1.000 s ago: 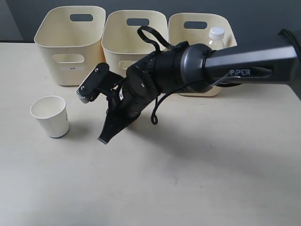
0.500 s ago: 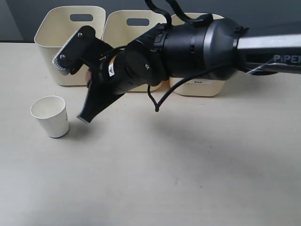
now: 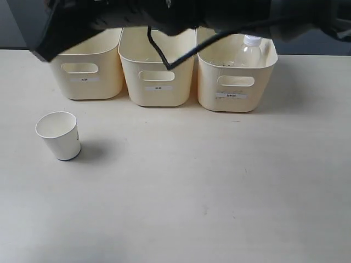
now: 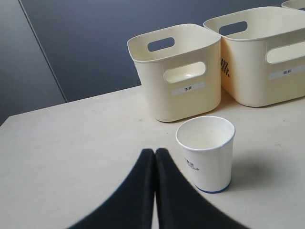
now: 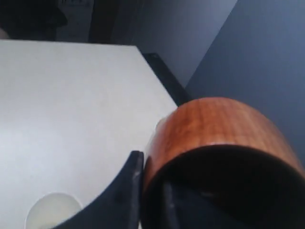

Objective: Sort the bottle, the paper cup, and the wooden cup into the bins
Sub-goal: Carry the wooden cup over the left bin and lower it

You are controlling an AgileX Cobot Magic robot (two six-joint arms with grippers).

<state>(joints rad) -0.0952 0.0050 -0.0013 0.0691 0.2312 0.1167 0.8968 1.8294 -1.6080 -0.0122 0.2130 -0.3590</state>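
Observation:
The wooden cup (image 5: 214, 129) fills the right wrist view, reddish-brown, its dark mouth towards the camera. My right gripper (image 5: 150, 176) is shut on its wall, one finger (image 5: 128, 191) outside and one inside. In the exterior view that arm (image 3: 164, 13) is a dark blur along the top, above the bins, and hides the wooden cup. The white paper cup (image 3: 58, 135) stands upright at the table's left. Beside it in the left wrist view, my left gripper (image 4: 155, 151) is shut and empty, a little apart from the paper cup (image 4: 206, 152). The bottle (image 3: 251, 49) stands in the right bin (image 3: 236, 82).
Three cream bins stand in a row at the back: left bin (image 3: 85, 71), middle bin (image 3: 157, 74) and the right one. The left bin (image 4: 178, 71) and middle bin (image 4: 267, 57) look empty inside. The paper cup (image 5: 52, 210) shows far below the right gripper.
My right arm has risen and swung left and back with the wooden cup, from just above the table to the top of the exterior view. The paper cup has not moved.

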